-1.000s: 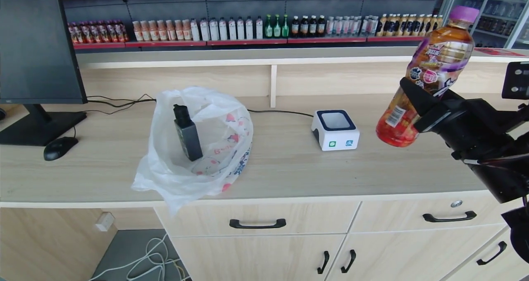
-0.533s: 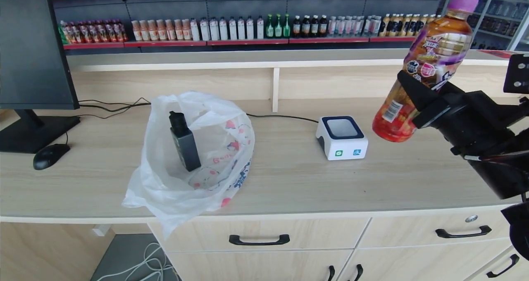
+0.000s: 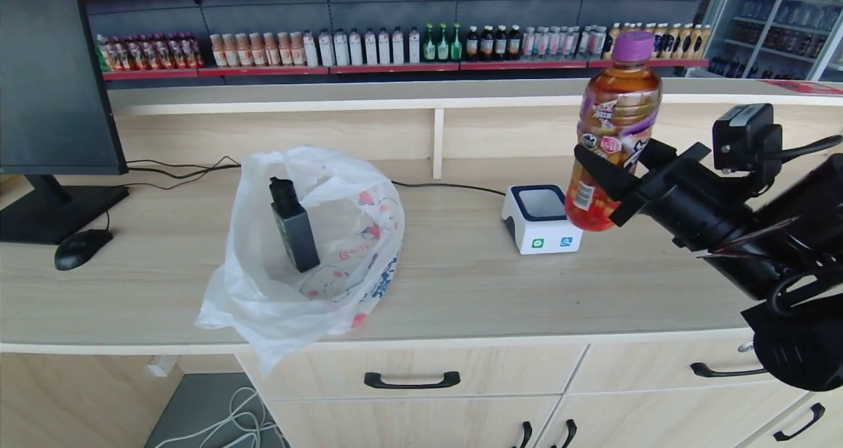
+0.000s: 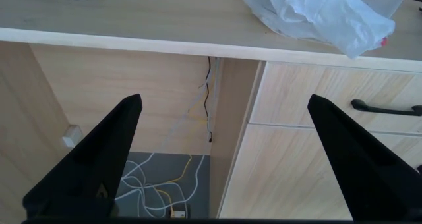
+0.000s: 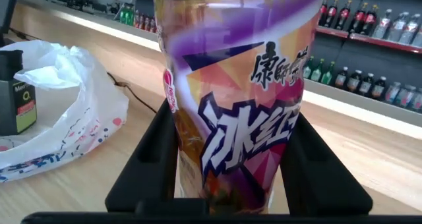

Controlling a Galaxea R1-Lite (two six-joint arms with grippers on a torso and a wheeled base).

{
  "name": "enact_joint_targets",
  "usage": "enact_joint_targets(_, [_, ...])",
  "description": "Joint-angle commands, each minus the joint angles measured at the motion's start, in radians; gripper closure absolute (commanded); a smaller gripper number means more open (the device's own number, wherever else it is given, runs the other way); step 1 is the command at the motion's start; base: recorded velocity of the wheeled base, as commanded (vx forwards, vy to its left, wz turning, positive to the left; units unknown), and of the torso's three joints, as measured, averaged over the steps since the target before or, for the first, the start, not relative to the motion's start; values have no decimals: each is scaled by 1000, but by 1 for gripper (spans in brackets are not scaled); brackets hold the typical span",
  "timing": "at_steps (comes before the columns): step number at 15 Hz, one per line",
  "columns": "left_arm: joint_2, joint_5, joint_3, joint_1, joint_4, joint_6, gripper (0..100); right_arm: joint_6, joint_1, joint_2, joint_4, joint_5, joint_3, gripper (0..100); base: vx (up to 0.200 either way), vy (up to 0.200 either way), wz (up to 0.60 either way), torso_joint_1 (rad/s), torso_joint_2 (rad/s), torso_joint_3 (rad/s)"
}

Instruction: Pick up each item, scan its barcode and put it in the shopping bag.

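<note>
Clamping the tea bottle by its lower half in the closed jaws of the right gripper, near upright, just above the right side of the barcode scanner on the counter. Hanging the left gripper below the counter edge, jaws spread wide, gripping nothing. Showing the shopping bag open, well left of the scanner, a dark box standing inside.

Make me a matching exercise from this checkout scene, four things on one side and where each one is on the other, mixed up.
1. tea bottle
2. dark container
3. scanner
4. mouse

A. inside the shopping bag
B. beside the monitor stand
C. held in the right end effector
D. on the counter, right of the bag

Pairs: 1-C, 2-A, 3-D, 4-B
</note>
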Motion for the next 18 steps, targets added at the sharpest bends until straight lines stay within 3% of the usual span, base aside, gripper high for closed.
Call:
enact_joint_targets(1, [1,0,0,0,0,0,0,-25,0,86,-2,52,-71,100,0,0,0,0,0,0])
enact_joint_targets(5, [1,0,0,0,0,-2,0,-103,-16,177,-2,148,-247,100,0,0,0,0,0,0])
enact_joint_targets(12, [1,0,0,0,0,-2,0,-252,-39,231,-2,193,-310,100,0,0,0,0,0,0])
enact_joint_targets(15, [1,0,0,0,0,-2,0,-394,-39,237,-2,193,-305,100,0,0,0,0,0,0])
enact_joint_targets(18, [1,0,0,0,0,1,0,-447,-39,266,-2,268,-333,100,0,0,0,0,0,0])
